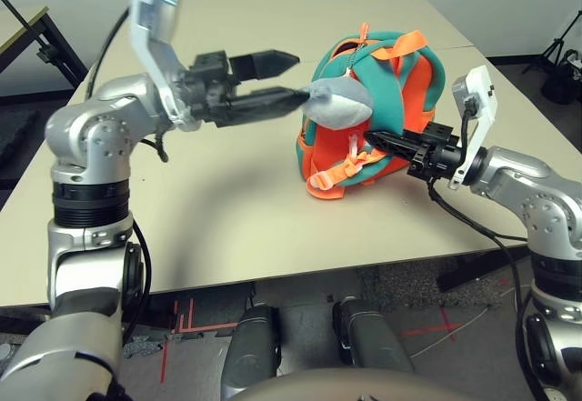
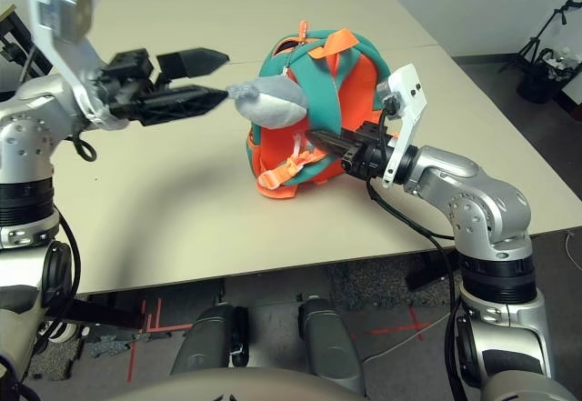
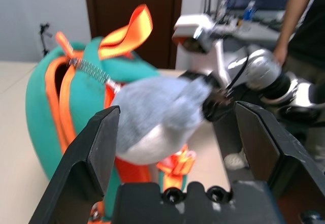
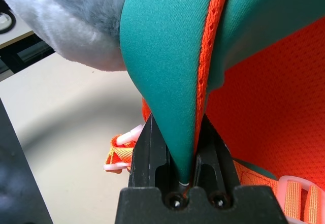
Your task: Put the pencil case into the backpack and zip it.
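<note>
Right now the backpack (image 1: 373, 115) stands upright on the table (image 1: 227, 210), right of centre, with a grey and white plush toy hanging at its left front. The right gripper (image 4: 180, 170) reaches in from the right and is clamped on a teal strap edged in orange (image 4: 175, 82) at the backpack's near side. The left gripper (image 1: 286, 78) hangs just left of the toy, fingers spread apart, their tips at the toy's end. The pencil case is nowhere to be seen.
</note>
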Robot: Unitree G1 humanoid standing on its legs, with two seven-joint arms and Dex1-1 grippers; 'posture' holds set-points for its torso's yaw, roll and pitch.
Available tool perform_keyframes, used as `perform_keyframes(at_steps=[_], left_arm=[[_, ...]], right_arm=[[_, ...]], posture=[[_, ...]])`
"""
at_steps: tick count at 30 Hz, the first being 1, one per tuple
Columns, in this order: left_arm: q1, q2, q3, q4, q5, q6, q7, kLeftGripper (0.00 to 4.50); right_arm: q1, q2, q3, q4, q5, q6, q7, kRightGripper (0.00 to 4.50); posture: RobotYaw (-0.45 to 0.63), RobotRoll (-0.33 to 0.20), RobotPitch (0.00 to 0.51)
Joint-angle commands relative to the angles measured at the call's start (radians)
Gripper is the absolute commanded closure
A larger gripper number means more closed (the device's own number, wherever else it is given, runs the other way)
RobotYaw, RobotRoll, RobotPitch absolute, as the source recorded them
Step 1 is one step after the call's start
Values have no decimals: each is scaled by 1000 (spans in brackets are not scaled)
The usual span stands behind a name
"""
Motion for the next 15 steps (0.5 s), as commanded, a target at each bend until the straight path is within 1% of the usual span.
perform_keyframes(at_steps=[1,8,15], left_arm=[[-21,-24,-38,40,61,-65,-14,0],[-44,-97,-66,91,123,-135,-11,0],[-41,-159,-88,93,146,-162,-8,0]], right_arm=[[-7,6,24,-10,13,-7,28,4269],[1,4,15,-21,18,-4,23,4269],[-5,4,18,-20,14,-8,24,4270]], posture=[[-137,0,83],[-152,0,77],[-157,0,68]])
